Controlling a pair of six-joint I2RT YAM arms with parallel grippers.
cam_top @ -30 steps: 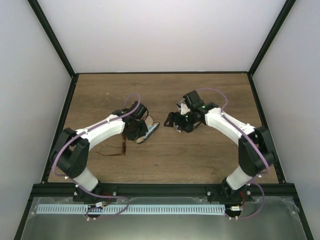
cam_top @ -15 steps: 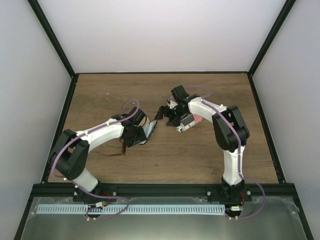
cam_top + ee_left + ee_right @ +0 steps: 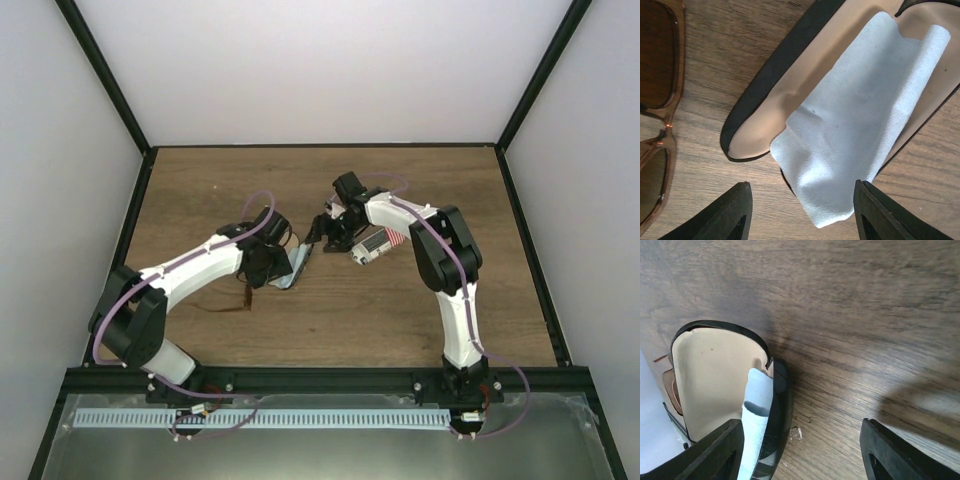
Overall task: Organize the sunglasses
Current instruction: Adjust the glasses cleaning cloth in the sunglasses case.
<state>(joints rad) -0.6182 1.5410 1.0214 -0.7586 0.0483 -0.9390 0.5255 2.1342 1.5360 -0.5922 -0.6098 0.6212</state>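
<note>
Top external view: a brown wooden table (image 3: pixel 420 310) is seen, with two white arms bent inward toward its middle. The left arm (image 3: pixel 195 265) and the right arm (image 3: pixel 445 260) are brought close together over an open glasses case (image 3: pixel 297 262), which lies between the two tools.

A red-and-white striped case (image 3: pixel 380 243) is seen on the table just behind the right gripper (image 3: pixel 335 232), under that arm's forearm.

In the left wrist view the open case is shown ahead of the left gripper (image 3: pixel 802 215), its black rim and tan lining facing up. The sunglasses (image 3: pixel 657 100) lie flat on the wood outside the case, ahead and to the left of the left finger; two amber lenses in a reddish-brown frame are seen, cut off by the picture's edge. They are near the case's rim but apart from it.

A light blue cloth (image 3: pixel 860 115) is spread inside the case, and its near end hangs over the rim onto the table between the left gripper's fingers (image 3: pixel 735 210). These fingers are spread apart and nothing is gripped.

In the right wrist view the right gripper's fingers are also held wide apart, with nothing clamped; the case's rim and a fold of cloth are just beside its left finger.
</note>
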